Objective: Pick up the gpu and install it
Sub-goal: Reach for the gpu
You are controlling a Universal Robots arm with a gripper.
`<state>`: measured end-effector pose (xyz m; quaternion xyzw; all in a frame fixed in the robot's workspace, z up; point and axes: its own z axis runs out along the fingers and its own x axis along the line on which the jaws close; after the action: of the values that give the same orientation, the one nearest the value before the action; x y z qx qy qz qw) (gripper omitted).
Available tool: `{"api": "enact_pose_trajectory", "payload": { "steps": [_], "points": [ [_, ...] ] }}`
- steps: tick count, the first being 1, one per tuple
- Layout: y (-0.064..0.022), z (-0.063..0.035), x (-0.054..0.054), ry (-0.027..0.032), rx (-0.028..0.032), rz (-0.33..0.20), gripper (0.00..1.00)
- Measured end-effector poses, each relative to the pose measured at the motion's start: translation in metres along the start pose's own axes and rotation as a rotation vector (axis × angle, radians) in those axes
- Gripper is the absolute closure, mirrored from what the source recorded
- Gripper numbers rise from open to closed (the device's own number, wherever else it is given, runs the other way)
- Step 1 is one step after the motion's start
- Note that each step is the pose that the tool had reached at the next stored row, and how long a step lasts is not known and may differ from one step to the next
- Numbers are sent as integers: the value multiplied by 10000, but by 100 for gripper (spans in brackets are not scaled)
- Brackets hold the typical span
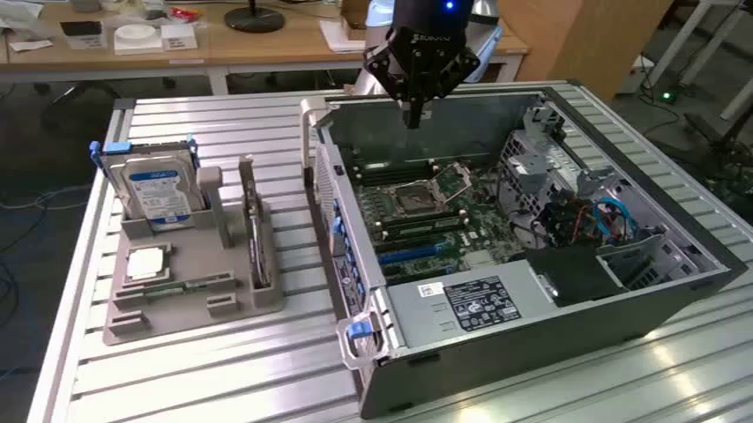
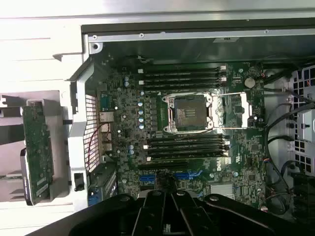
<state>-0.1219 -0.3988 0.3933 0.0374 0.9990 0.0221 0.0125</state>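
Black gripper (image 1: 412, 119) closed together, holding nothing, hangs over far edge of open dark-grey computer case (image 1: 553, 330), upper centre of exterior view; thin green-and-black gpu card (image 1: 256, 238) stands on edge in slotted grey plastic holder (image 1: 189, 308) at exterior view's left, likely so its top edge can be pinched; ribbed aluminium worktop (image 1: 235, 379); wooden desks (image 1: 271, 44) behind.

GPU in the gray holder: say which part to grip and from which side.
The gpu stands on edge in a slot of the gray holder, its upper long edge free. Probably best: come straight down from above and pinch that upper edge near its middle, jaws across the two flat faces; the holder's walls cover the lower part.
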Motion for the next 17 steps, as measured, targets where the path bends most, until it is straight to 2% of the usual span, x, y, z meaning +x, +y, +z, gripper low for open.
{"api": "enact_pose_trajectory", "payload": {
  "steps": [5,17],
  "points": [
    [-2,-1,24,1,1,1,89],
    [-15,-4,179,0,0,-1,89]
  ]
}}
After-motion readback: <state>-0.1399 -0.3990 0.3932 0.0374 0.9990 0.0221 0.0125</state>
